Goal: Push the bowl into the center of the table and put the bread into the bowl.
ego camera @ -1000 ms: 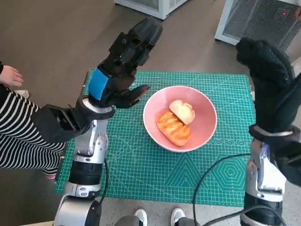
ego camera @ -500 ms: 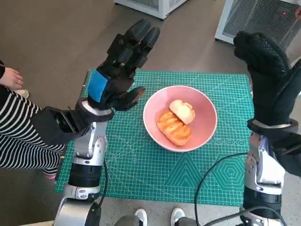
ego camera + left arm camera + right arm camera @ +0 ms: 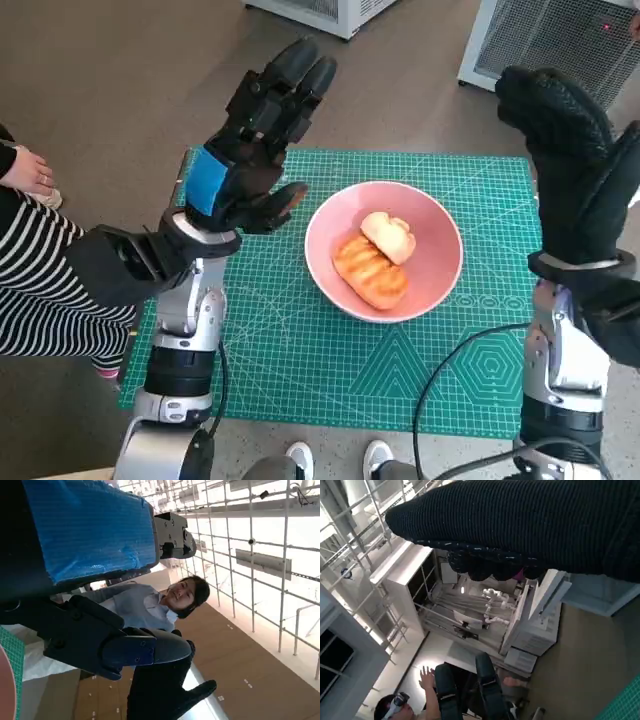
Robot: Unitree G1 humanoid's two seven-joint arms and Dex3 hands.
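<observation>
A pink bowl stands near the middle of the green cutting mat. Two pieces of bread lie in it: a golden ridged loaf and a paler bun behind it. My left hand is raised above the mat's left side, fingers spread, holding nothing; in the left wrist view its blue-taped back fills the upper left of the frame. My right hand is lifted high over the mat's right edge, holding nothing. The glove shows as a dark band in the right wrist view.
A person in striped clothing sits at the left, one hand near the table corner. Another person shows in the left wrist view, a third in the right wrist view. White appliances stand beyond the table. Shoes show below.
My left hand has barely moved. The right hand has barely moved. Bowl and bread stay still.
</observation>
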